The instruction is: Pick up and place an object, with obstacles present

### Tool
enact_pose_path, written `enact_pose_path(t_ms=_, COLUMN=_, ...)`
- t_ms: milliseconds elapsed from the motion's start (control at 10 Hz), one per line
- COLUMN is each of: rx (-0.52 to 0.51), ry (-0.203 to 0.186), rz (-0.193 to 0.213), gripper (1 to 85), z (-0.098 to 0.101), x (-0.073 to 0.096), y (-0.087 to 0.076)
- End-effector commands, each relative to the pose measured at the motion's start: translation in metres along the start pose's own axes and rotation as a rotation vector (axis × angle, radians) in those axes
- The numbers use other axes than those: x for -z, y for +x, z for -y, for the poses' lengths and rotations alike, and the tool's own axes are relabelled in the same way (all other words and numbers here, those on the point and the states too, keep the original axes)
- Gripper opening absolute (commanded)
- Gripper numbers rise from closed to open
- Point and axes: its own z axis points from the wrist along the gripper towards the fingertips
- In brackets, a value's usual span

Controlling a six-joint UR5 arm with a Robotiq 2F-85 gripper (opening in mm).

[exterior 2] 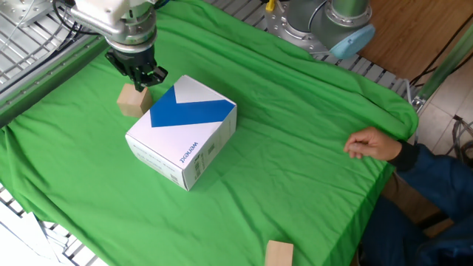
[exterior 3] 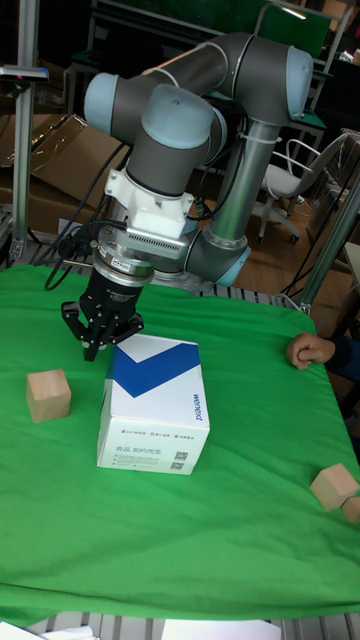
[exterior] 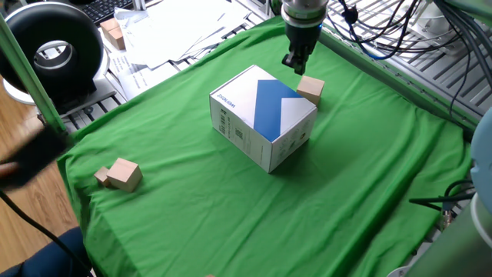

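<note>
as it sits flat, cube (exterior 2: 132, 100) corner twd box (exterior 2: 182, 131)

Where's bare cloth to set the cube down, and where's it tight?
Free: the stretch between the white box and the person's hand, and between box and joined block. Tight: the cube sits close beside the box, gripper above it.

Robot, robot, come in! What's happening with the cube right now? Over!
Gripper empty, above the cube, not touching. Cube on the green cloth, beside the white box. Box close by, may crowd the approach.
</note>
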Motion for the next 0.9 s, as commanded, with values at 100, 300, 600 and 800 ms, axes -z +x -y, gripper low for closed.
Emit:
enact_pose_path(t_ms=100, rx=0.259, ry=-0.076, rz=-0.004, gripper=85.0, z=-0.018, x=0.001, y=0.004)
enact_pose_path(t_ms=300, rx=0.255, ry=-0.06, rz=0.068, gripper=85.0, z=0.0, x=-0.016, y=-0.005)
enact_pose_path(t_ms=600, rx=0.246, ry=-0.066, rz=0.055, gripper=85.0, z=0.006, x=-0.024, y=-0.002)
enact_pose_path(t_ms=800, rx=0.248, ry=-0.056, rz=0.059, gripper=85.0, z=0.013, x=-0.036, y=-0.002)
